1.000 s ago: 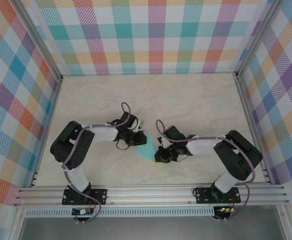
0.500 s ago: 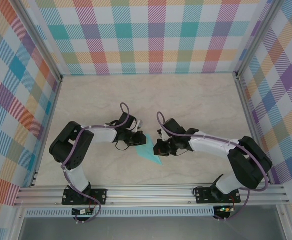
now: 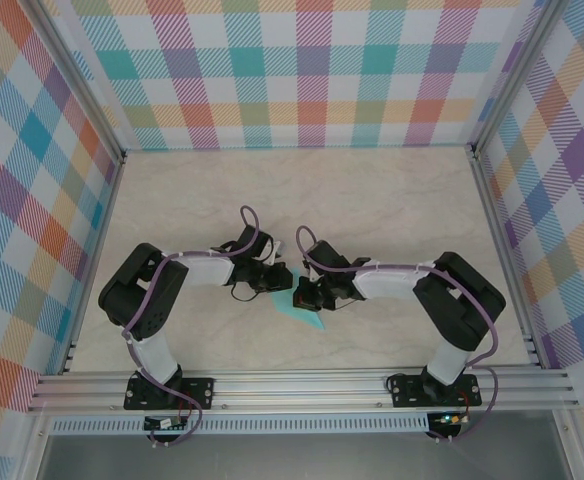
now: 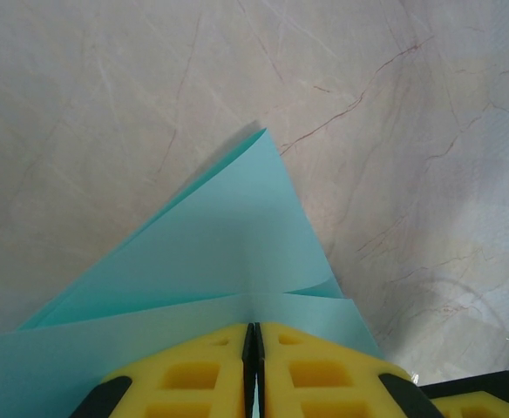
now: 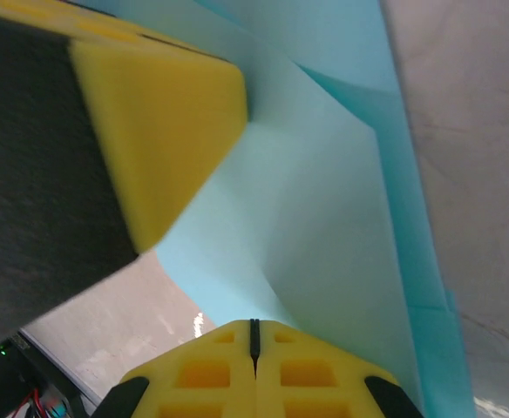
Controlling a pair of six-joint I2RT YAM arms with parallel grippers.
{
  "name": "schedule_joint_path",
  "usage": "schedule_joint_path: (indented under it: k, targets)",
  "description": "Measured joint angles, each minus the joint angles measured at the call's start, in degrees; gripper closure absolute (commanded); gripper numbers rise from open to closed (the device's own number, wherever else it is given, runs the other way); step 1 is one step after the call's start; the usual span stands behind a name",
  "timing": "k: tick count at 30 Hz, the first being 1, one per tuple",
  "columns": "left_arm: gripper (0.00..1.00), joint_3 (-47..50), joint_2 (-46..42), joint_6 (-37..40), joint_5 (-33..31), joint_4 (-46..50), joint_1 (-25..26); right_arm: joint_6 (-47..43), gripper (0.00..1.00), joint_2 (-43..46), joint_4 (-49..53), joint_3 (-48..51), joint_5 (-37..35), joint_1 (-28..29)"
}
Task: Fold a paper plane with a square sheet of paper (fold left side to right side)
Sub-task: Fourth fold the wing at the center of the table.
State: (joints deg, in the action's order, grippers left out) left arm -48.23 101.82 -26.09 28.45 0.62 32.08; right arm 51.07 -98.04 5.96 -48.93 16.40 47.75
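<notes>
- Right arm has swung left across the last second: its right tool point(image 3: 303, 298) now sits closer to the left tool point(image 3: 278, 284), and its elbow has drawn in from the right-hand side. The left arm holds the same pose as before.
- Turquoise paper point(image 3: 308, 318) lies on the desk point(image 3: 372, 200), near the middle and towards the near edge, between the two tools. From above, a slim pointed wedge of it sticks out towards the near right.
- Left wrist view: the paper point(image 4: 228, 252) is folded into layers that rise to a sharp corner pointing away from the camera. Its lower layer lies flat on the desk.
- Left tool point(image 4: 253, 348): yellow pads slightly apart, with the paper's near edge running in between them. It is not pinching the paper.
- Right wrist view: the paper point(image 5: 324, 218) spreads in front of the right tool point(image 5: 254, 348), with creases and layered edges showing on its right side.
- Right tool: pads fully together, tips right at the paper. Whether any paper is caught between them I cannot tell.
- A yellow pad point(image 5: 159, 122) of the left tool sits just above the sheet in the right wrist view, so the two tools are very near each other.
- Around the desk: plaid walls point(image 3: 312, 70) on three sides and an aluminium rail point(image 3: 302, 390) at the near edge carrying both arm bases.
</notes>
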Motion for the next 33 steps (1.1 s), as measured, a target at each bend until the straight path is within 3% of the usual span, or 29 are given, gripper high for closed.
schedule_joint_path:
  k: [10, 24, 33]
  targets:
    - [0.88, 0.00, 0.00, 0.00, -0.02, 0.02, 0.00, 0.59, 1.00, -2.47, -0.61, -1.49, -1.49, 0.00]
    - [0.89, 0.00, 0.00, 0.04, -0.04, 0.07, 0.00, -3.80, 1.00, -1.66, 10.58, -3.72, -3.15, 0.00]
    - [0.89, -0.02, 0.00, 0.22, -0.07, 0.15, -0.02, -5.53, 0.99, 3.28, 16.26, 0.37, -4.00, 0.00]
